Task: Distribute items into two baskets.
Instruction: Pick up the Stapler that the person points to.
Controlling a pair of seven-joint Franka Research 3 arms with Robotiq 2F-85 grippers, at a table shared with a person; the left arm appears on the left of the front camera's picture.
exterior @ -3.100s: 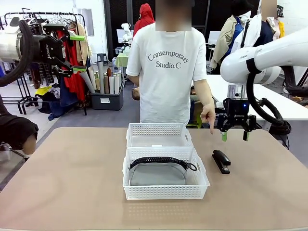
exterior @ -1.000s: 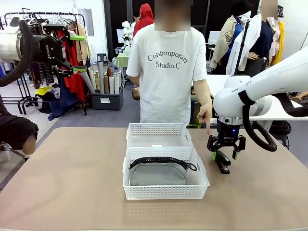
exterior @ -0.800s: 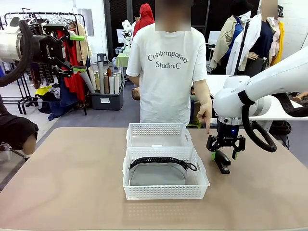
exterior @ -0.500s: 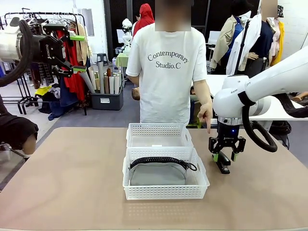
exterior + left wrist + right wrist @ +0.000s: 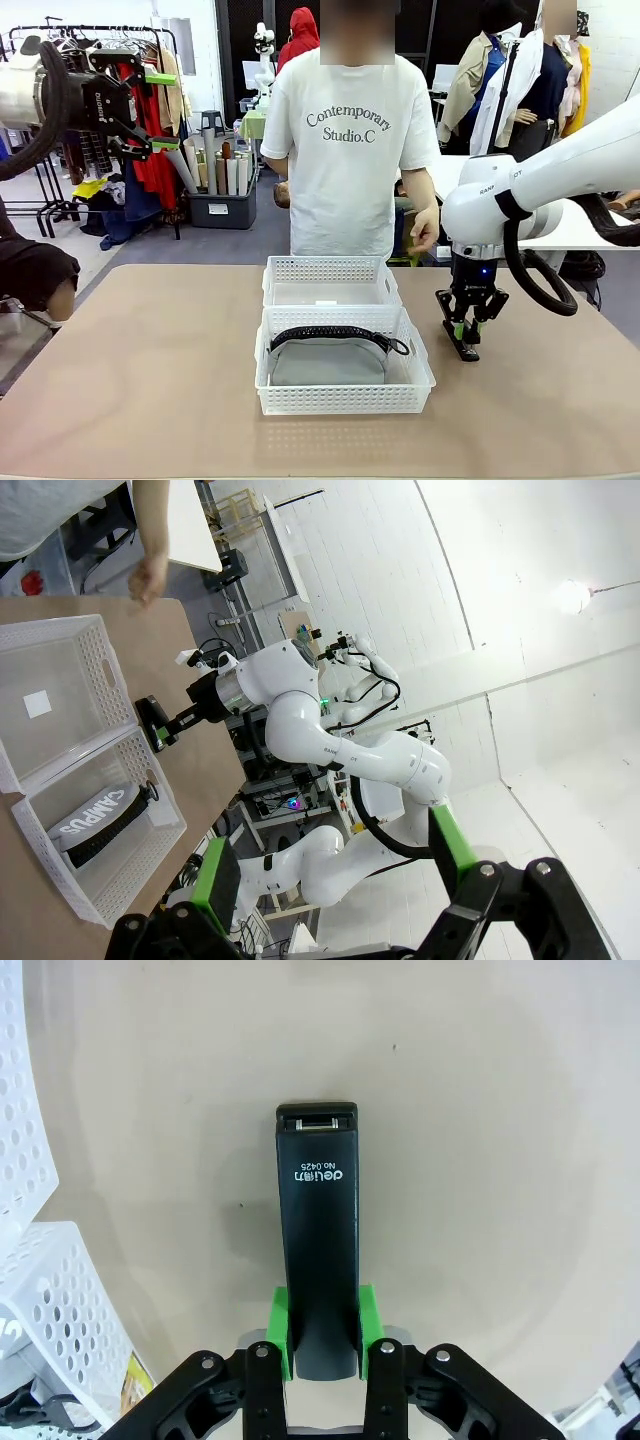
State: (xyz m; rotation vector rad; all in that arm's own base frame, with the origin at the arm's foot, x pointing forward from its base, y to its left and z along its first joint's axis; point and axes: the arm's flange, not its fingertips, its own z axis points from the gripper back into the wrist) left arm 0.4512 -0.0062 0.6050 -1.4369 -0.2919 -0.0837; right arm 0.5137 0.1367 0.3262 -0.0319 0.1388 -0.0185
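Across the middle of the picture spreads a wide, flat brown table (image 5: 150, 380), with a person in a white printed T-shirt (image 5: 350, 150) standing at its far edge, one hand (image 5: 424, 232) loosely curled at waist height above the far right part of the tabletop

From the robot's right comes the white right arm (image 5: 560, 170), bent steeply down toward the table; the white left arm (image 5: 20, 95) is held high at the robot's left, well away from the work

Two shallow white rectangular plastic baskets with perforated lattice walls stand end to end at the table's centre, touching: the nearer basket (image 5: 345, 398) and the farther basket (image 5: 330, 270), whose floor is bare apart from a small white label (image 5: 38, 704)

Inside the nearer basket lies a flat grey fabric pouch (image 5: 328, 362) with a black zipper-and-strap edge along its far side – the left wrist view shows white lettering on it

Just to the right of the nearer basket, clear of its wall, a small black stapler (image 5: 318, 1220) sits low at the tabletop. It still rests there and is not yet raised

The right gripper (image 5: 322, 1332) is clamped on the stapler's front end, one green pad (image 5: 281, 1330) pressed flat against each long side. The left gripper (image 5: 162, 110) hangs in the air with its green-padded fingers spread wide, holding nothing
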